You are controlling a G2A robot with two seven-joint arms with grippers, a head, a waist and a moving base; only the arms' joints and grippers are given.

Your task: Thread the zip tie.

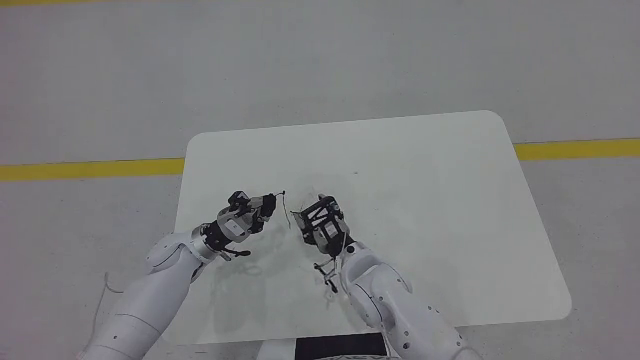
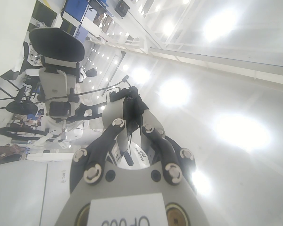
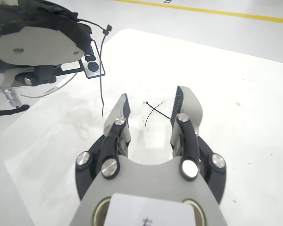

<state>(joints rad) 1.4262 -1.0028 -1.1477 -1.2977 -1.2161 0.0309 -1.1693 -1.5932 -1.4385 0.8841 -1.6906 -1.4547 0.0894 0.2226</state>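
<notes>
Thin black plastic zip tie (image 3: pixel 101 71) is pinched in closed left pincer (image 2: pixel 131 99), a tail threaded through the head; right pincer (image 3: pixel 152 96) at 3 o'clock is spread, empty.

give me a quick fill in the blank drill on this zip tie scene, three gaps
1. The left tool is ____ on a thin black plastic zip tie.
2. The right tool is ____, holding nothing.
3. Two more black zip ties lie ____ over each other on the white rounded table.
Missing words: shut; open; crossed.
</notes>
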